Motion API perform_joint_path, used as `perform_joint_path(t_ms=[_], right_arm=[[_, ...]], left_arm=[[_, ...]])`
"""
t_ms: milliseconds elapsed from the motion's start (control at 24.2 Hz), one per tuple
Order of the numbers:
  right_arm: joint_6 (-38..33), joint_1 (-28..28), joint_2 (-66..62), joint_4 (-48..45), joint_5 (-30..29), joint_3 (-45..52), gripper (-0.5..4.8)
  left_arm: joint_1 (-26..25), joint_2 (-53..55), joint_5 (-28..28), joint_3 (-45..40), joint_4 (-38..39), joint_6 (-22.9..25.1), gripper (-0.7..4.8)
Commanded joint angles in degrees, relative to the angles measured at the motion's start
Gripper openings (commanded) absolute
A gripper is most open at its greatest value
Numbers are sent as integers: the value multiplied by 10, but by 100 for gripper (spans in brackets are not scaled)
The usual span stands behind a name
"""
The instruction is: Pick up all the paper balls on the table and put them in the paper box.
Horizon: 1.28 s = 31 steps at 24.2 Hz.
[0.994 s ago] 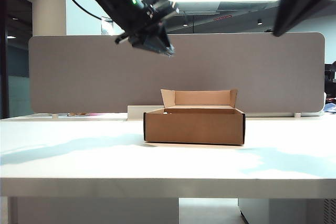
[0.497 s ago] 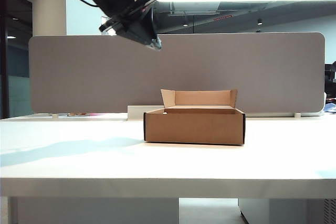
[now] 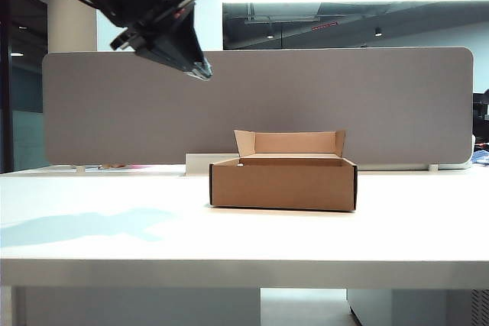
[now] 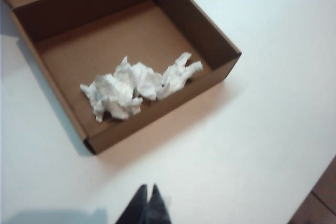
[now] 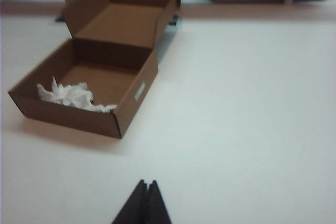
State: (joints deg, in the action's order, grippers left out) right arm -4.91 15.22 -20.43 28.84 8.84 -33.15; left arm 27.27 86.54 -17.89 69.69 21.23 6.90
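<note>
Three crumpled white paper balls point(image 4: 137, 84) lie bunched together inside the shallow brown cardboard paper box point(image 4: 205, 35) on the white table point(image 4: 262, 129); no writing readable; left gripper point(image 4: 146, 203) pinched closed, empty, high above the table; right gripper point(image 5: 145, 199) likewise closed, empty.

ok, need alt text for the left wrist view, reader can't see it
An open brown paper box sits on the white table with the crumpled white paper balls clustered inside against one wall. The left gripper, its dark fingertips shut and empty, hangs above bare table beside the box.
</note>
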Motion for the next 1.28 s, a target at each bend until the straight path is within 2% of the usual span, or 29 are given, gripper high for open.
perform_joint_path(t_ms=[41, 248, 414, 952, 1283], right_arm=[[-16, 0, 33, -8, 2, 17, -5], [-62, 1, 106, -16, 2, 83, -5], [-97, 1, 112, -52, 2, 118, -5], [-97, 1, 114, -137, -2, 203, -5], [-85, 1, 120, -146, -1, 241, -5]], left_arm=[[1, -38, -3, -42, -17, 2, -6], [2, -120, -3, -127, -47, 2, -6], [2, -158, -3, -157, -46, 2, -6], [2, -252, -3, -201, -26, 2, -6], [2, -353, 1, -292, -33, 0, -6]])
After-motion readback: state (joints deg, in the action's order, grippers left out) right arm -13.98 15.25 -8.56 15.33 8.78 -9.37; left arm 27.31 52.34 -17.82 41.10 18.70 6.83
